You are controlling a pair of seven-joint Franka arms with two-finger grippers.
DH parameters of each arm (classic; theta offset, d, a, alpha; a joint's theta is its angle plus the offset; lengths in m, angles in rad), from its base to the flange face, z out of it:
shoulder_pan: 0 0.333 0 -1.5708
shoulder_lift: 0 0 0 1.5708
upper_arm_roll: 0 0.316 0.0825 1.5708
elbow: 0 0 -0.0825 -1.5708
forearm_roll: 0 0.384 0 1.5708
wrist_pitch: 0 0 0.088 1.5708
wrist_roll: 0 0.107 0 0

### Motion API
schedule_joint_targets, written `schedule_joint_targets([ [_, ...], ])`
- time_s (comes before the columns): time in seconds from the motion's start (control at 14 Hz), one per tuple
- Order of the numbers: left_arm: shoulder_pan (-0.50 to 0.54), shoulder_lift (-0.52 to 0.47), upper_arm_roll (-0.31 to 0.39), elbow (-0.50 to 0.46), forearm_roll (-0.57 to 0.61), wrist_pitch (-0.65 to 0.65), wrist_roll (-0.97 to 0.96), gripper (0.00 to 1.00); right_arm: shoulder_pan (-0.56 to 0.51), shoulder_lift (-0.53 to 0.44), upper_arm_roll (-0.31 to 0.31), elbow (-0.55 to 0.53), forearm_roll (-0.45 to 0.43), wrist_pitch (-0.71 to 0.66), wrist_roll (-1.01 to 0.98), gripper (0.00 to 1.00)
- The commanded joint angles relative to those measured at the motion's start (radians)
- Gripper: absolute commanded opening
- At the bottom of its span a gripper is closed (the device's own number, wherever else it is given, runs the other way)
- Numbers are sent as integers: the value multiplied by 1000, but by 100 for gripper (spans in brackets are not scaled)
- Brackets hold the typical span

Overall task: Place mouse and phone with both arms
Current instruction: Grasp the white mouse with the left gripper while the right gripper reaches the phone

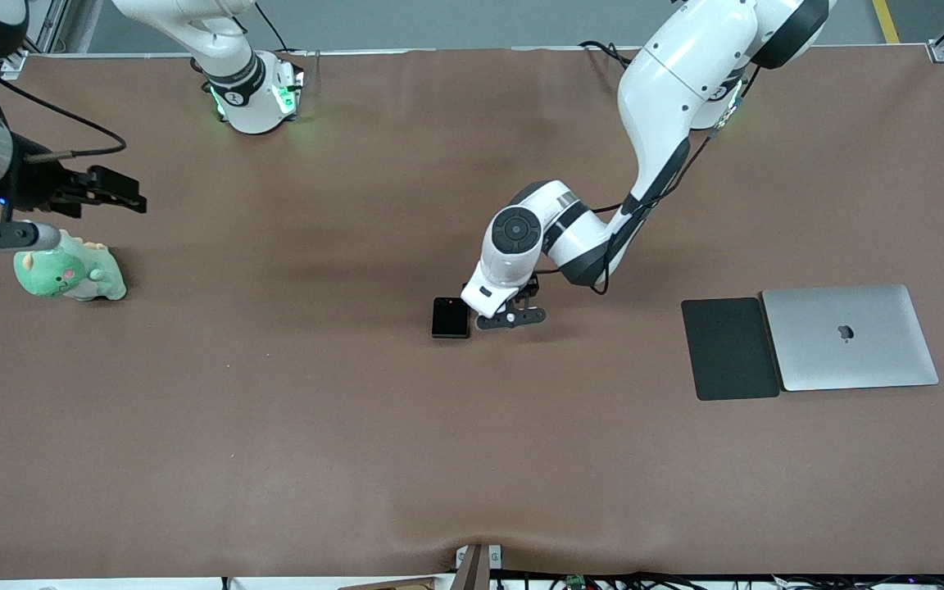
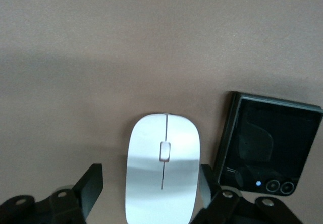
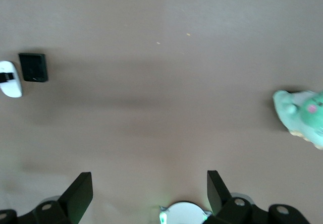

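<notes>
The white mouse (image 2: 162, 168) lies on the brown table between the open fingers of my left gripper (image 2: 150, 183). One finger (image 2: 93, 188) stands clear of it and the other (image 2: 207, 183) is close against its side. In the front view my left gripper (image 1: 510, 316) is low at mid-table and its hand hides the mouse. The black phone (image 1: 450, 317) lies flat right beside the mouse, toward the right arm's end, and also shows in the left wrist view (image 2: 267, 151). My right gripper (image 1: 115, 192) is open and empty, held high above the right arm's end of the table; the right arm is moving.
A green plush toy (image 1: 70, 275) sits on the table below my right gripper. A dark grey pad (image 1: 730, 348) and a closed silver laptop (image 1: 849, 336) lie side by side toward the left arm's end. The right arm's base (image 1: 251, 90) stands at the table's edge.
</notes>
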Motion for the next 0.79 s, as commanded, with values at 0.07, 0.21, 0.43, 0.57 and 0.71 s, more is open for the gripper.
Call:
schedule_joint_targets([
  [0.07,-18,33,11,39,29,18,-54,85,70,92,-4,22,29,89,9,100],
  [0.21,-25,39,12,41,31,23,-56,83,107,130,-4,22,26,140,12,100],
  [0.43,-34,43,14,39,31,25,-59,75,122,201,-4,22,34,181,12,100],
  [0.57,-37,45,14,39,33,23,-59,71,139,239,-2,22,46,253,12,100],
  [0.71,-43,45,14,38,37,23,-59,61,142,291,-4,22,72,296,11,100],
])
